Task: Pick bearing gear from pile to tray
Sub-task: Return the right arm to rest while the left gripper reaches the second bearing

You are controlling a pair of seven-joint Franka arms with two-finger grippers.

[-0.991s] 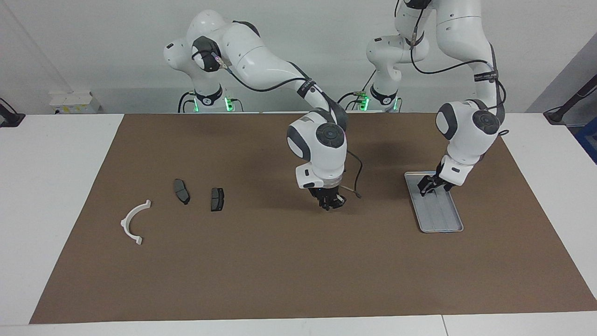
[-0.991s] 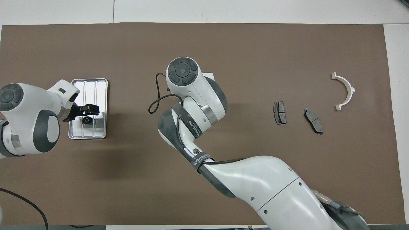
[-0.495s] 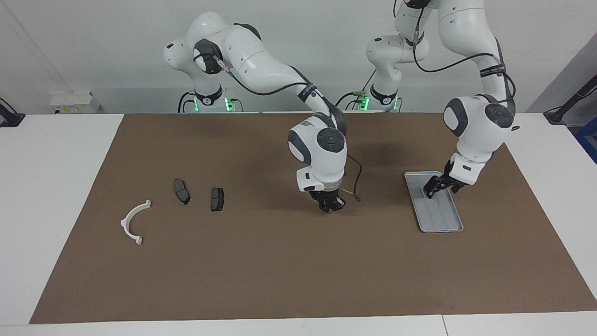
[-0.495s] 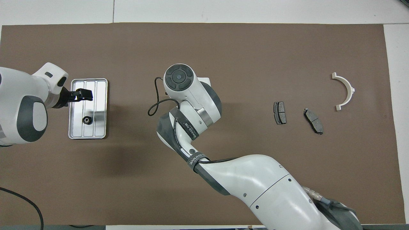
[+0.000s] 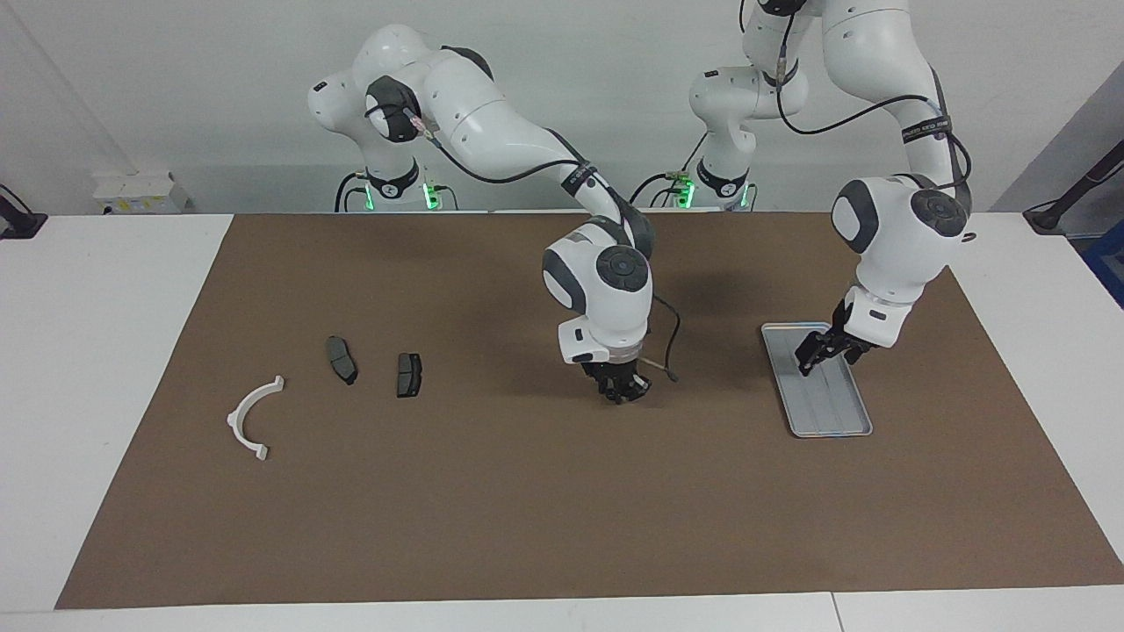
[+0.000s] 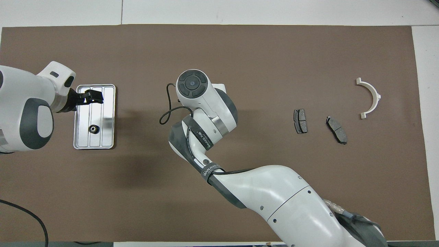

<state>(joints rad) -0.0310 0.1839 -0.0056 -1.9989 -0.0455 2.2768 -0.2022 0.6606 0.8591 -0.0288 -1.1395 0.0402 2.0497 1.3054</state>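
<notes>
Covering the white table (image 5: 105,351), a brown mat (image 5: 492,491) lies under both pincers, the right one's finger state unreadable.

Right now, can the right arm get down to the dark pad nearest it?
Probably yes. The right pincer hangs over bare mat, and only open mat lies between it and that pad; the second pad sits apart.

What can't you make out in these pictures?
- Right gripper: in the overhead view its own arm hides it; in the facing view its fingers are too small to read.
- Small black part in the tray: too small to identify; the facing view does not show it.
</notes>
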